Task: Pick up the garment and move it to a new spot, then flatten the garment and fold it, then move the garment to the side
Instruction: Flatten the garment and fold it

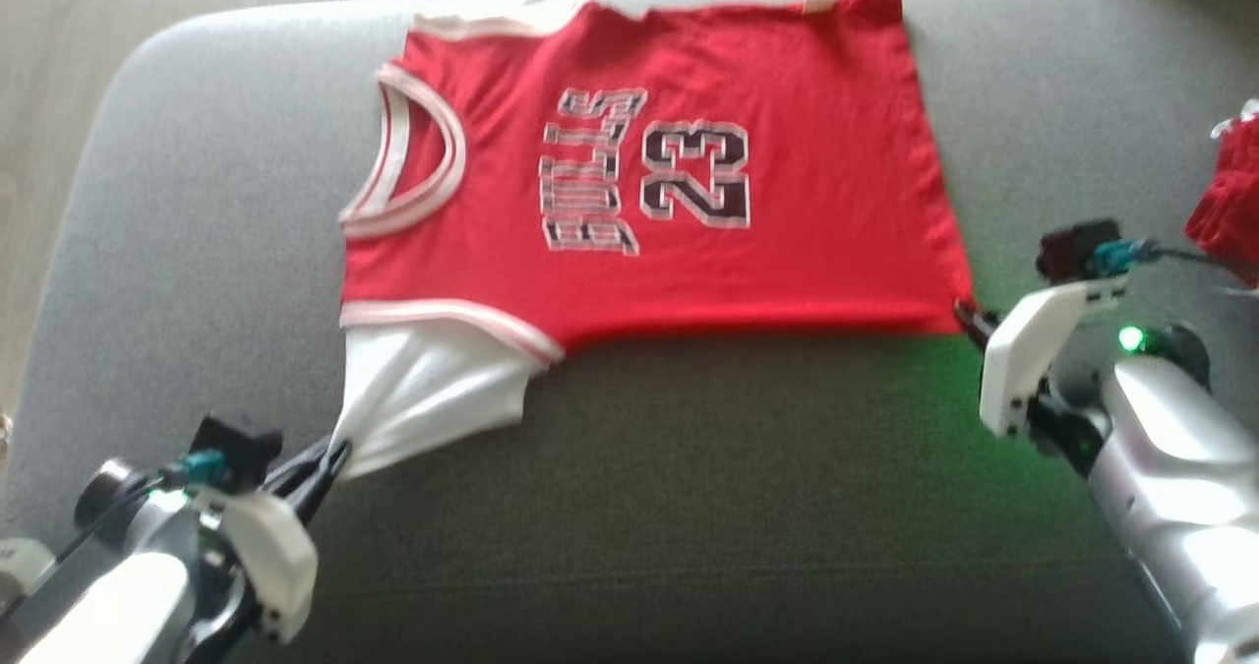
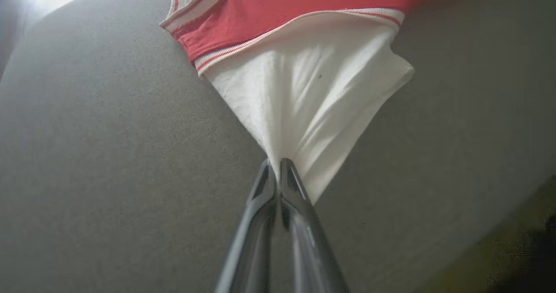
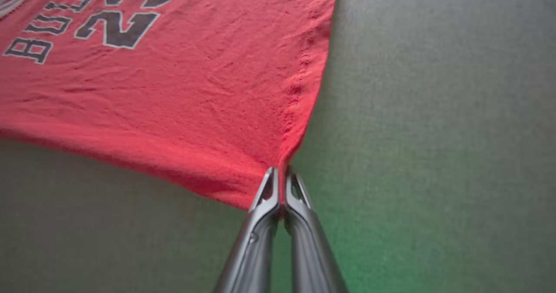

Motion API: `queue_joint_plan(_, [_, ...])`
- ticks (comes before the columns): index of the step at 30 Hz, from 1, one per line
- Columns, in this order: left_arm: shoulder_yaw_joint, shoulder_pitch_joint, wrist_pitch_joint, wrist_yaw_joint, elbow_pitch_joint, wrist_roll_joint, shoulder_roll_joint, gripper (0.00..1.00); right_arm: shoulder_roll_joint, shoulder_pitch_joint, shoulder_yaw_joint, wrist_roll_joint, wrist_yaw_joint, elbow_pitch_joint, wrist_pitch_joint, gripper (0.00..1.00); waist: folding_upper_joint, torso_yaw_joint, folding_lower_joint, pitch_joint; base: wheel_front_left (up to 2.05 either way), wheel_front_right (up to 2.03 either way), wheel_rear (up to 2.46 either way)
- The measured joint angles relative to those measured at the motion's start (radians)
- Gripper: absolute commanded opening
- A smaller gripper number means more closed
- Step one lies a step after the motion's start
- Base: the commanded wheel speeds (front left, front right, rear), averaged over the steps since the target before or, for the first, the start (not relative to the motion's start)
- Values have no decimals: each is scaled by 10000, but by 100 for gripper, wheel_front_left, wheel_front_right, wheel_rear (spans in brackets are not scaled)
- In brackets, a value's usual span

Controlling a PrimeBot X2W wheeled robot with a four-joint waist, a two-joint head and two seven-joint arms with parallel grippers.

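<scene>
pinching the white sleeve [image 1: 433, 389] toward the cushion's [image 1: 689, 507] front-left corner, my left gripper [image 1: 334, 453] is clamped on cloth; the garment [image 1: 807, 113] lies spread flat up to the back edge; my right gripper [image 1: 969, 318] is closed on its red hem corner. i judge flattening nearly done, with folding and moving aside left. the chest print reads "bulls 23".

The garment [image 1: 689, 182] lies flat on the cushion [image 1: 689, 507], neck leftward, hem rightward, a cloth [image 1: 1228, 207] farther right.

Matt knit garment [image 1: 787, 202], felt-like cushion [image 1: 689, 507]
</scene>
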Motion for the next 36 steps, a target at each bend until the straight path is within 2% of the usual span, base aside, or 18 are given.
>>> queue_joint_plan(6, [-596,499,635,0,-802,-1177,729,0,-276,715,945,652,0,-593,949,0,0,-61,0,-513,0,0,0])
queue_joint_plan(11, [-1289,1236,1296,2,-2015,-2859,1459,0,-752,1368,1870,1668,0,-1484,2426,0,0,-170,0,-1067,0,0,0])
queue_joint_plan(19, [-1707,1736,1473,2,-3413,-4224,2686,0,-1755,1948,2773,3352,0,-2901,4916,0,0,-412,0,-1475,0,0,0])
queue_joint_plan(20, [-1837,1948,1530,2,-3710,-4376,2949,0,-2031,2150,2957,3599,0,-3271,5354,0,0,-439,0,-1513,0,0,0])
queue_joint_plan(28, [-2142,2455,1948,2,-4414,-5060,3482,0,-2798,2912,3218,4566,0,-4485,6769,0,0,-443,0,-1584,0,0,0])
queue_joint_plan(32, [-2288,2522,2002,2,-4874,-5221,3777,0,-3127,2980,3137,4602,0,-4936,6872,0,0,-462,0,-1578,0,0,0])
queue_joint_plan(36, [-2169,2506,1768,2,-4984,-5223,3916,0,-3196,2986,2947,4579,0,-5116,6775,0,0,-451,0,-1516,0,0,0])
